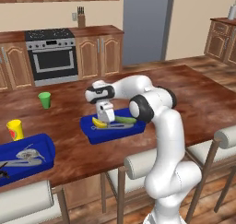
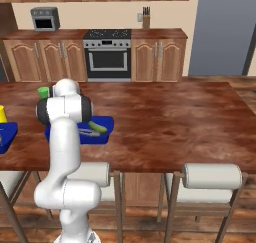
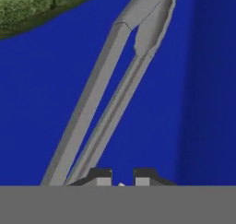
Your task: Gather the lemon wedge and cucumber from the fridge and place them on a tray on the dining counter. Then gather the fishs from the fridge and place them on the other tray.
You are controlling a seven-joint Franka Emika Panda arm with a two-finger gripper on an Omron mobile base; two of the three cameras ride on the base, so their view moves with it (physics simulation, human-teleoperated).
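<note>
- The gripper (image 3: 122, 176) hangs low over the blue tray (image 1: 120, 131), its jaws drawn together with just a sliver between them, clamping nothing.
- Grey tongs (image 3: 108, 98) lie on the tray right ahead of the fingertips.
- The cucumber (image 1: 125, 120) lies just beyond the tongs.
- The lemon wedge (image 1: 98, 123) lies beside the gripper, on the same tray.
- A second tray (image 1: 27, 158), well to the gripper's left, carries a fish (image 1: 26, 155).

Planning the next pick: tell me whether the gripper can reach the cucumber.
Probably yes: the gripper hangs just over the tray, and the cucumber lies uncovered beside the tongs. The shut jaws must open first.
</note>
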